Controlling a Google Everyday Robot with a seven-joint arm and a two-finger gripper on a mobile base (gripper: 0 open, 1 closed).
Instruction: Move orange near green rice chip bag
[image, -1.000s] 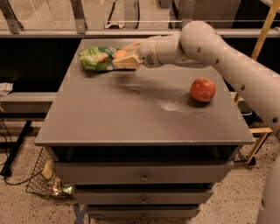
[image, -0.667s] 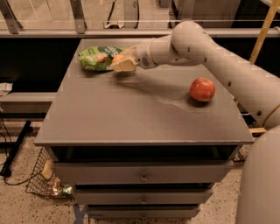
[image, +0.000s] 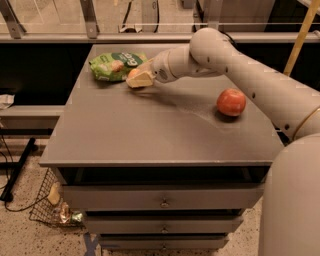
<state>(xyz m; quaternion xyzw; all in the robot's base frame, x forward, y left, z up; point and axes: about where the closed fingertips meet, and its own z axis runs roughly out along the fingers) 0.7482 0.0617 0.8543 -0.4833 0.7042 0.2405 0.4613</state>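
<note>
The green rice chip bag (image: 116, 65) lies flat at the far left of the grey cabinet top (image: 150, 130). My gripper (image: 138, 78) reaches in from the right and sits right beside the bag's right edge, low over the surface. Its pale fingers (image: 142, 79) are opening around the orange (image: 133, 73), of which only a small pale-orange patch shows between them. The orange is next to the bag, almost touching it.
A glossy red-orange apple (image: 231, 102) sits on the right side of the cabinet top. Drawers (image: 162, 197) are below the front edge. A wire basket (image: 52, 205) with litter stands on the floor at the lower left. A rail runs behind the cabinet.
My gripper has carried the orange a little further left and down, closer to the green bag. The apple has not moved.
</note>
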